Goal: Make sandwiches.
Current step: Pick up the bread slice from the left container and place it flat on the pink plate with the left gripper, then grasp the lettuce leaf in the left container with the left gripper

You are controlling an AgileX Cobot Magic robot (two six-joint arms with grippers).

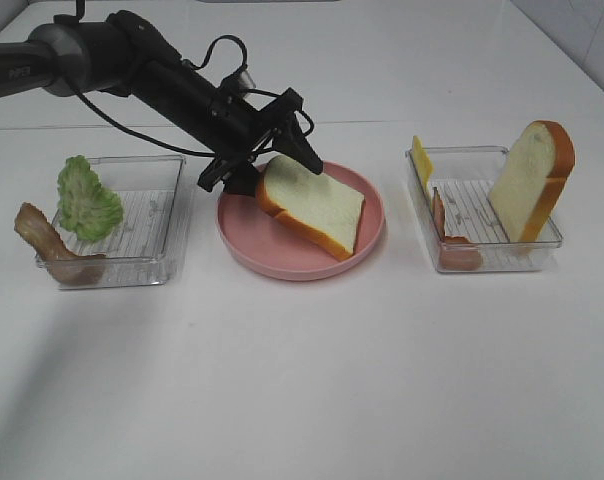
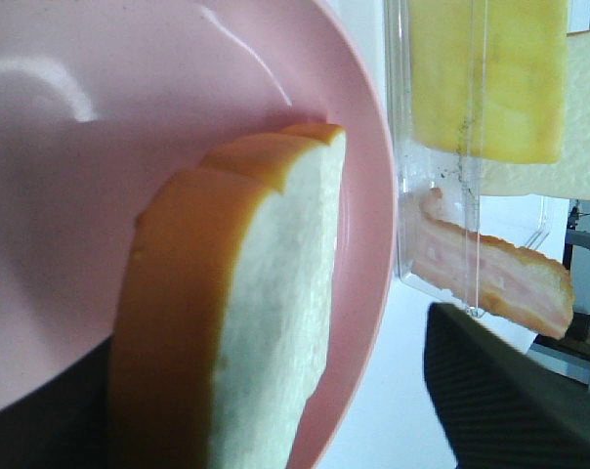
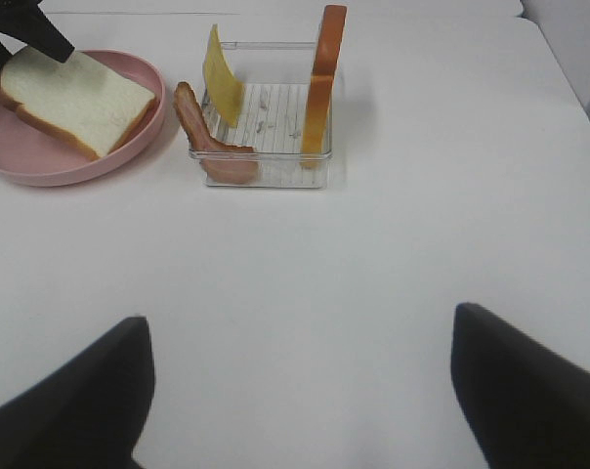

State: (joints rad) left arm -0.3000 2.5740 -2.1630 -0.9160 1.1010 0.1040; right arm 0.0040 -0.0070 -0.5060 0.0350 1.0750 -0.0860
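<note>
Table [image 1: 302, 400]: white; carries two clear trays and a plate. No sandwich is finished yet.
Left tray [image 1: 174, 215]: holds the lettuce [image 1: 87, 200] and the left bacon strip [image 1: 47, 242], which is draped over its edge. Neither is stacked yet.
Right tray [image 1: 554, 238]: holds the second bread slice [image 1: 530, 175] standing on edge, the cheese [image 1: 421, 160] upright and the right bacon strip [image 1: 452, 242]. All are still to go on.
Pink plate [image 1: 282, 262]: sits between the trays and carries one slice only.
Left claw [image 1: 262, 172]: at the plate's far-left side, jaws spread wide around the slice's end and gripping nothing (placing looks done, I judge).
Right claw [image 3: 295, 322]: jaws wide apart, empty, above bare table.
Base slice [image 1: 312, 205]: lies on the plate as the first layer. The fillings and the top slice remain.
</note>
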